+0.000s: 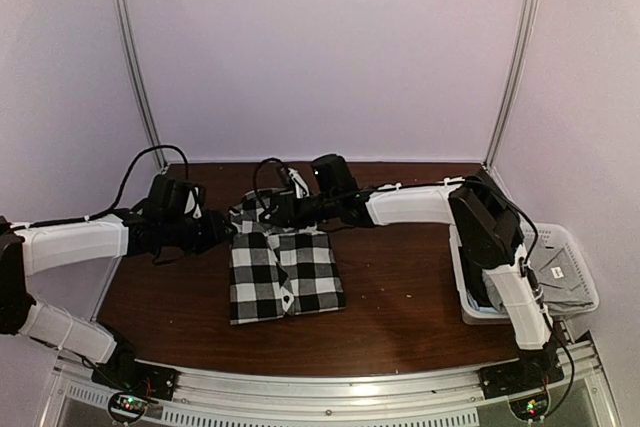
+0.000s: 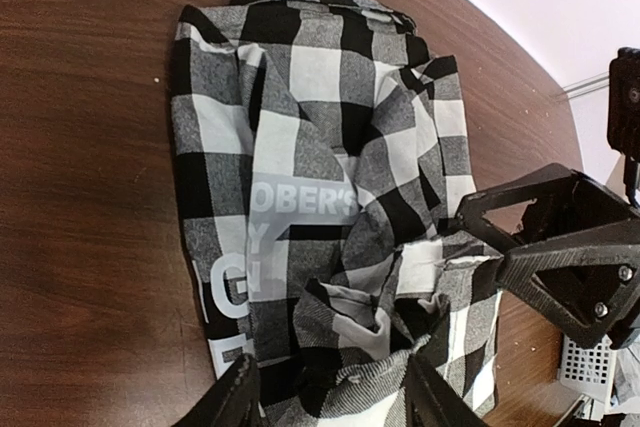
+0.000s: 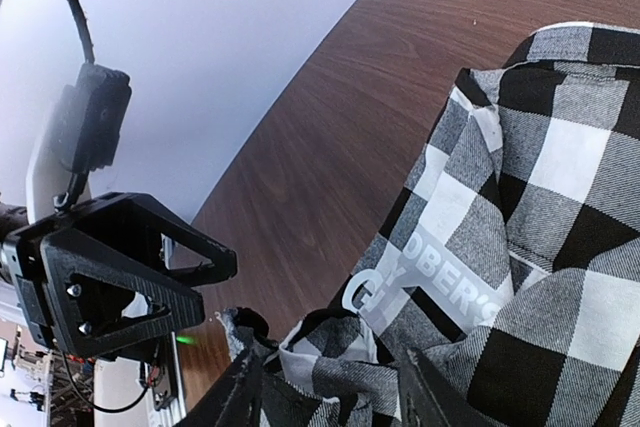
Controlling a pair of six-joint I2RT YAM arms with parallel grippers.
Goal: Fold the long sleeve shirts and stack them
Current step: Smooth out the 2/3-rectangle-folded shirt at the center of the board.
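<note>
A black-and-white checked long sleeve shirt [image 1: 285,275] lies folded in a rectangle mid-table, its far end bunched and rumpled. Both grippers hover at that far end. My left gripper [image 1: 216,230] comes in from the left and my right gripper [image 1: 268,209] from the right. In the left wrist view the left gripper [image 2: 335,399] stands open with crumpled checked cloth [image 2: 330,197] lying loose between its fingers. In the right wrist view the right gripper [image 3: 330,399] is open too, over the bunched edge of the shirt [image 3: 520,217]. A plain grey shirt [image 1: 562,275] lies in the basket.
A white lattice basket [image 1: 570,239] stands at the table's right edge beside the right arm's base. Bare brown table [image 1: 410,287] lies between shirt and basket. Pale walls and metal posts close the back. The two grippers are very close to each other.
</note>
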